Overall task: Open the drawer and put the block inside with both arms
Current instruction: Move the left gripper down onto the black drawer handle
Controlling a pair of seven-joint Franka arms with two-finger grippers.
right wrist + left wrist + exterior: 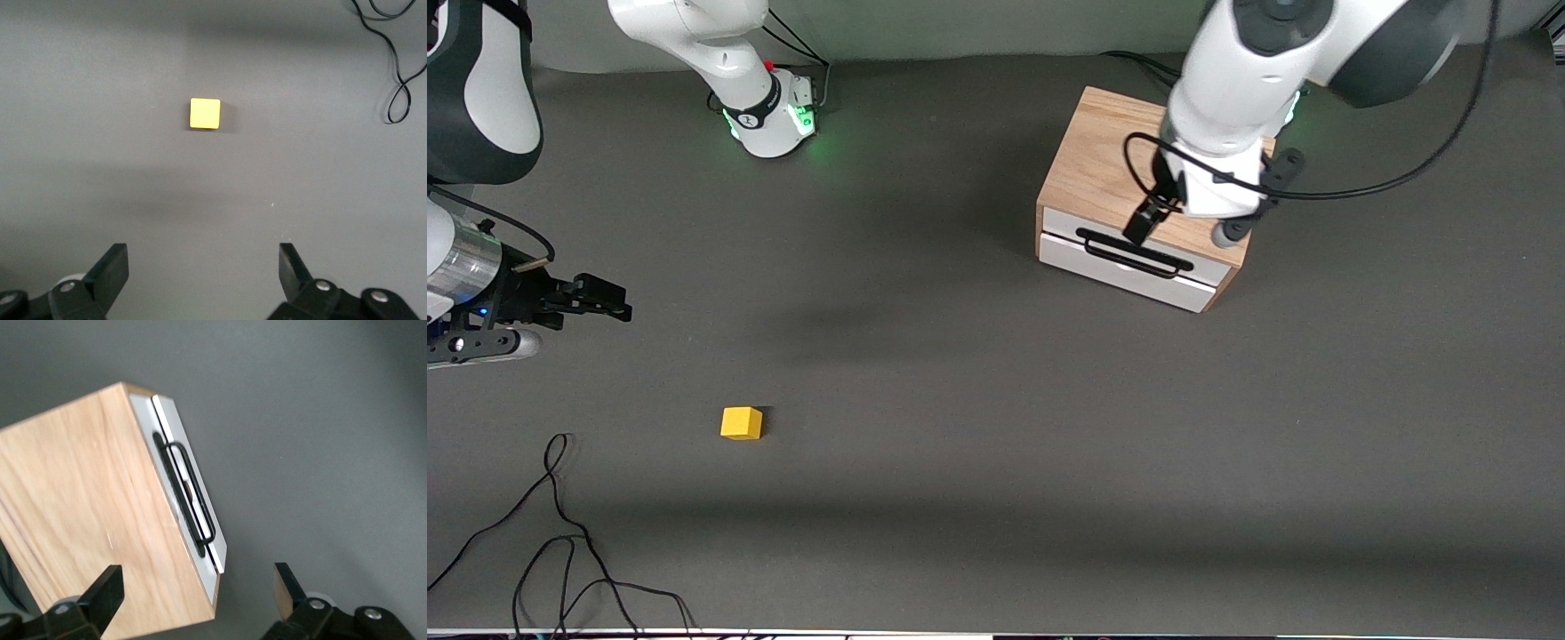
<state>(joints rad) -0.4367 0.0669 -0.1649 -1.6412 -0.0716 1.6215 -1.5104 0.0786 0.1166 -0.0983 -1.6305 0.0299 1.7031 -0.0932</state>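
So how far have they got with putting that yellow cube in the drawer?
Nothing is finished yet. The drawer looks at most barely ajar. The left gripper hangs open above the cabinet, over the drawer's handle. The right gripper is open and empty above the table, and the block sits there untouched. Opening, picking and placing remain.

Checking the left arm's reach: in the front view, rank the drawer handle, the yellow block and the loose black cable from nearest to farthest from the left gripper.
1. drawer handle, just beneath the left gripper.
2. yellow block, toward the right arm's end.
3. loose black cable, farthest, nearest the camera.
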